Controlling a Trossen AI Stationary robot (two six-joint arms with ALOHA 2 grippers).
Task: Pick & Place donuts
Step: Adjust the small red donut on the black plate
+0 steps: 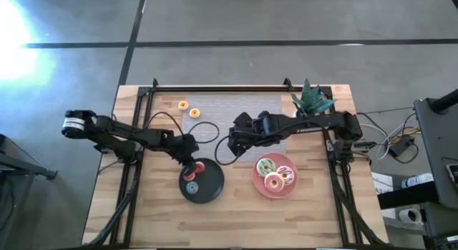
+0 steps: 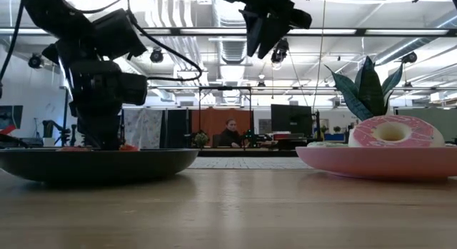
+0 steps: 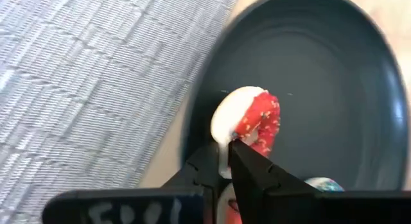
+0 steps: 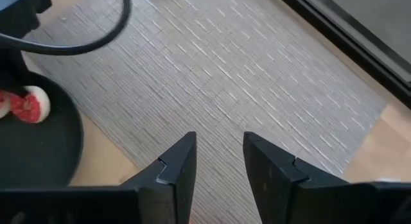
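Note:
My left gripper (image 1: 189, 164) (image 3: 230, 147) is over the far-left part of the black plate (image 1: 209, 187) and is shut on a small red donut (image 3: 252, 121) with a white underside. Another tiny donut, bluish (image 3: 321, 184), lies on that plate beside it. The pink plate (image 1: 257, 184) carries the three larger donuts (image 1: 275, 175); the pink one (image 2: 391, 131) shows in the low view. Two tiny orange and yellow donuts (image 1: 189, 109) lie at the left edge of the grey mat (image 1: 222, 107). My right gripper (image 1: 235, 141) (image 4: 218, 144) hangs open above the mat, touching nothing. My left gripper pinches the red donut by the lower part of its ring (image 3: 239, 142), one finger (image 3: 212, 163) on the white side and one (image 3: 253, 165) on the red side. The donut stands on edge past the fingertips over the black plate; whether it touches the plate I cannot tell.
A black cable (image 1: 207, 132) loops over the mat between the two arms. A potted plant (image 1: 311, 99) stands at the far right corner. A black rail frame (image 1: 215, 87) runs along the table's far edge. Bare wood lies along the near edge (image 1: 229, 225).

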